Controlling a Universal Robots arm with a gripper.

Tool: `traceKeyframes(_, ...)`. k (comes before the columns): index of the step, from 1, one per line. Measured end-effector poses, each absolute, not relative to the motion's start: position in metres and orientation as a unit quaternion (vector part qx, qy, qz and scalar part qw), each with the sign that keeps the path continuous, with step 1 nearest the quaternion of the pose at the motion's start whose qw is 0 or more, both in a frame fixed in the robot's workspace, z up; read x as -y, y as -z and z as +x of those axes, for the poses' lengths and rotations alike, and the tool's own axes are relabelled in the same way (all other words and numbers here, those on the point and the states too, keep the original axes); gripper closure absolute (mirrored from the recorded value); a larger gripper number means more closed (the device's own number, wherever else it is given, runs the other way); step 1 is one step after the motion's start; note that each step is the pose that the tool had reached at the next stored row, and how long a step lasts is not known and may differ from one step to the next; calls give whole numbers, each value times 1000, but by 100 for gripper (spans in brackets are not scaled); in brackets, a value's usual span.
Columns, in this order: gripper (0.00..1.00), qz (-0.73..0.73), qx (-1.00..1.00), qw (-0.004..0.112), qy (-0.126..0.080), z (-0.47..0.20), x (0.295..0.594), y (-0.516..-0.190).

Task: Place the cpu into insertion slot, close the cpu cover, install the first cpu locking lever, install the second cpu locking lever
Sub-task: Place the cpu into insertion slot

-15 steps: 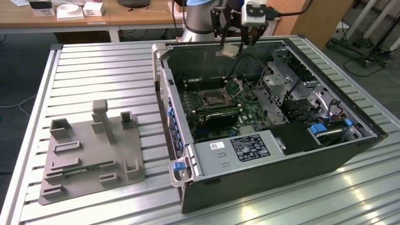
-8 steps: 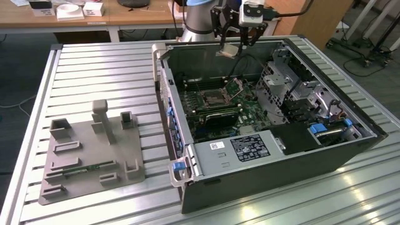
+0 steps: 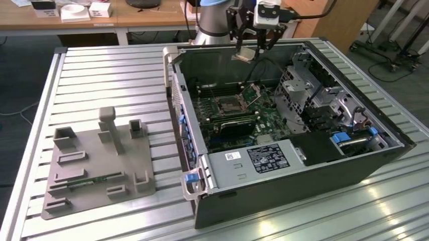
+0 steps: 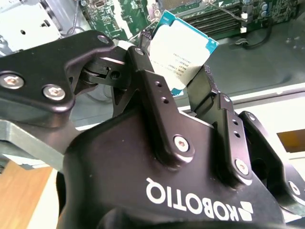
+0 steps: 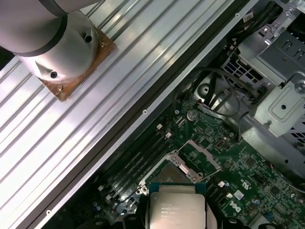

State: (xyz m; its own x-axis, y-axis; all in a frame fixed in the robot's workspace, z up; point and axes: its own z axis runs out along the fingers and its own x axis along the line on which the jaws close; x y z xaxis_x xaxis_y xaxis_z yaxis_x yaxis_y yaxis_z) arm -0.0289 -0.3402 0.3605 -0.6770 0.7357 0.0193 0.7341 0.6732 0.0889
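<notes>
Gripper is closed on the cpu, fingers pinching two opposite edges of the chip, metal top facing up toward the wrist in both wrist views. Chip hangs in the air over the far part of the open computer case, well apart from the motherboard. Key relation: the insertion slot lies straight down into the case from the held chip and a bit toward the exterior view's left and near side, so the chip looks high and not quite over the slot. In the first wrist view the cpu overlaps one edge of the slot, with the cpu cover just beyond it. Cover stands swung open on its hinge, also visible tilted up in the exterior view, so the slot looks free to take the chip. Chip is square, so no long axis; its edges look turned well off the slot frame, judged loosely. Levers too small to make out. Writing: dark print lines on the chip's metal top, white lettering across the gripper body, a white printed label on the grey box at the case's near end; none transcribed. Grey fixture tray sits on the slatted table, apart from the case.
</notes>
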Motion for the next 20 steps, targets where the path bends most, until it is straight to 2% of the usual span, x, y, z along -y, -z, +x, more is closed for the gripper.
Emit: traceKeyframes(20, 46, 480, -876, 13, -44, -29, 340, -359)
